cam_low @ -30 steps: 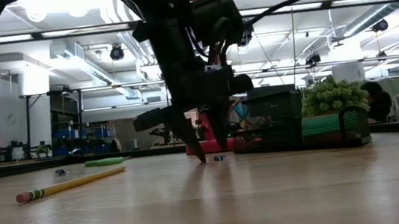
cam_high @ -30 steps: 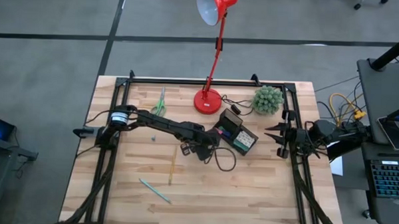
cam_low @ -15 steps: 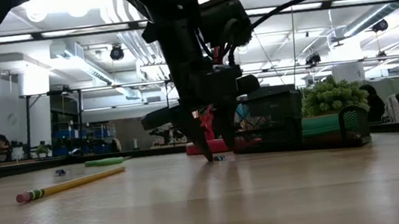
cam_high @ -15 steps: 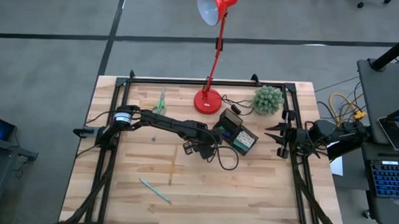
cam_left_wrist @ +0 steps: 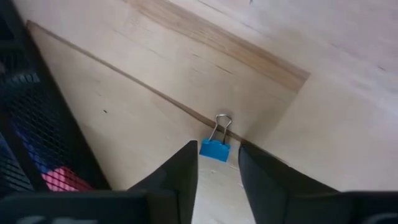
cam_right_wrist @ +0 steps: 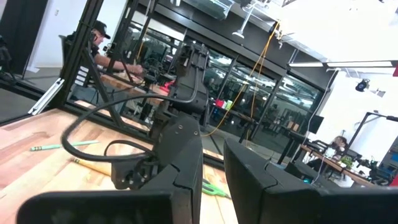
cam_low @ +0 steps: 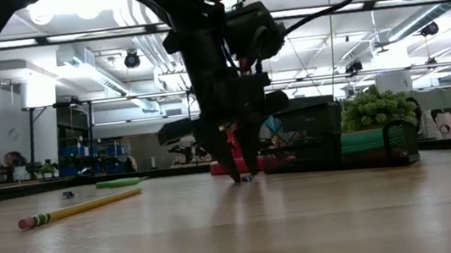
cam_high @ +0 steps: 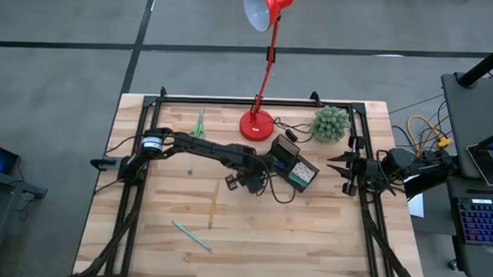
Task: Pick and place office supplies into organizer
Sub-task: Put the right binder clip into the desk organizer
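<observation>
A small blue binder clip [cam_left_wrist: 214, 150] lies flat on the wooden table, its wire handle pointing away from my wrist. My left gripper [cam_left_wrist: 217, 167] points down over it just left of the black mesh organizer [cam_high: 293, 167]. It is open, one finger close on either side of the clip's blue body, with a sliver of table showing beside one finger. In the low view its fingertips [cam_low: 241, 174] reach the tabletop. My right gripper [cam_high: 334, 168] waits at the table's right edge, fingers a little apart and empty. A yellow pencil [cam_high: 213, 207], a teal pen [cam_high: 191, 234] and green scissors [cam_high: 197, 126] lie apart on the table.
The red lamp's base [cam_high: 257, 124] and a green ball plant [cam_high: 331, 122] stand behind the organizer. A black cable loops in the air beside my left gripper. A tiny piece [cam_high: 191, 169] lies toward the left. The organizer's mesh wall [cam_left_wrist: 37, 124] is close beside the fingers.
My left gripper has sunk to the tabletop and shifted slightly toward the organizer, tipping more steeply down. Its fingers have drawn closer together around the blue clip, which has stayed where it lay.
</observation>
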Robot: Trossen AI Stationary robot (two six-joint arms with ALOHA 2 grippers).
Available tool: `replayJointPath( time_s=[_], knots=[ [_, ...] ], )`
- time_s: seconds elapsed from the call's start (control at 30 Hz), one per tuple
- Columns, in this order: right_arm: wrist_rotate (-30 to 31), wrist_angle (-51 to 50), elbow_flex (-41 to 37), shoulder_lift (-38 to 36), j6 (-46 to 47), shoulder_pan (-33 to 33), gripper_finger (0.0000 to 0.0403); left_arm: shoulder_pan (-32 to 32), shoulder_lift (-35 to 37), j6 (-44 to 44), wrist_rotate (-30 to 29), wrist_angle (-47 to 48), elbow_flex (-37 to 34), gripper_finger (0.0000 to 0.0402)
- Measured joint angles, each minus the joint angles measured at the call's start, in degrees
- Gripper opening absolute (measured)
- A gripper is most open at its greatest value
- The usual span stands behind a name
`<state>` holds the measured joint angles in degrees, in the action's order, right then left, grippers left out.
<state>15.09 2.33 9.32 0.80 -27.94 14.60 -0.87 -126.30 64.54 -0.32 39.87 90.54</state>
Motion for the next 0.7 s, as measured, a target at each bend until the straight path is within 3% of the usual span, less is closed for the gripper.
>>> replayJointPath(
  time_s=[0.23,0.7],
  knots=[
    [0.0,0.0,0.0,0.0,0.2,0.0,0.0056,-0.4,0.0,-1.6,1.3,-0.5,-0.2,0.0066],
    [0.0,0.0,0.0,0.0,0.3,0.0,0.0056,-0.3,0.1,-10.4,1.9,-0.7,0.3,0.0063]
  ],
)
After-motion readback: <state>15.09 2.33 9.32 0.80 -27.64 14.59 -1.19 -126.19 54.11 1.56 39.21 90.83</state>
